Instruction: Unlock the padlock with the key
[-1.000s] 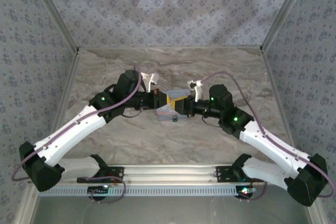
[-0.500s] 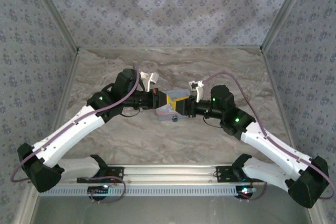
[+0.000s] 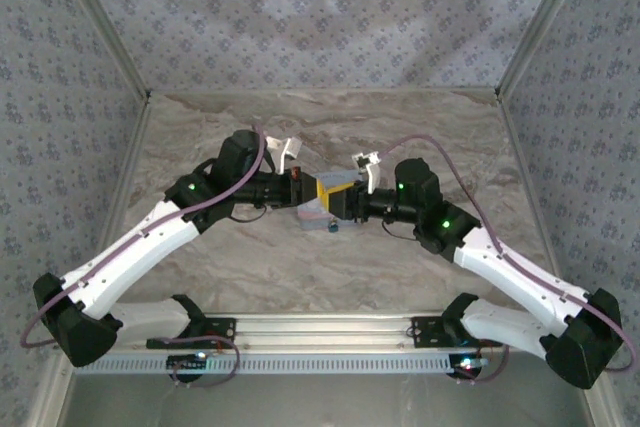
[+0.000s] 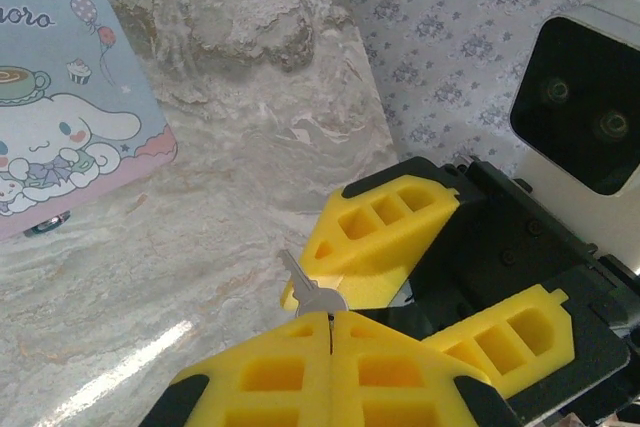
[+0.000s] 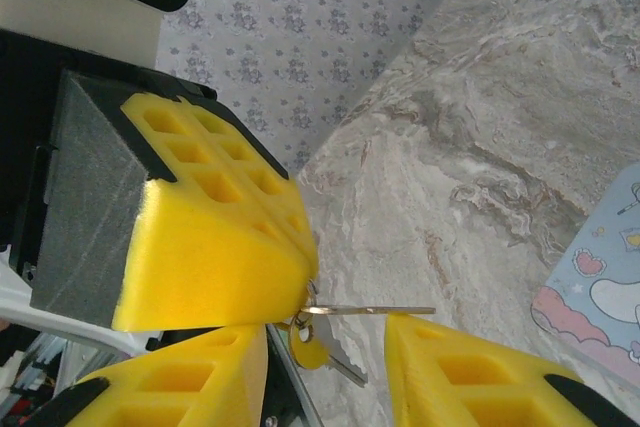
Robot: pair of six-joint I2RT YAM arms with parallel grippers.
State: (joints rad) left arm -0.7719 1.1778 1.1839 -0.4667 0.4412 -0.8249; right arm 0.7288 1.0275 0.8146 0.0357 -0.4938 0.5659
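Now, key [image 4: 305, 285] is clenched in left tool [image 4: 330, 319] above the surface [image 3: 330, 277]; right tool [image 5: 328, 347] is held released, tips just beside key.

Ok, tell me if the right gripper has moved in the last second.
Yes. The right gripper has edged slightly left, further over the box on the table.

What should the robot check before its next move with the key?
1. Grip on the key: ok, the left gripper is shut on it.
2. Right gripper open: ok, its pads stand apart.
3. Where the padlock is: cannot tell.
4. Spare key hanging free of the pads: ok.
5. Cartoon box lying flat on the table: ok.
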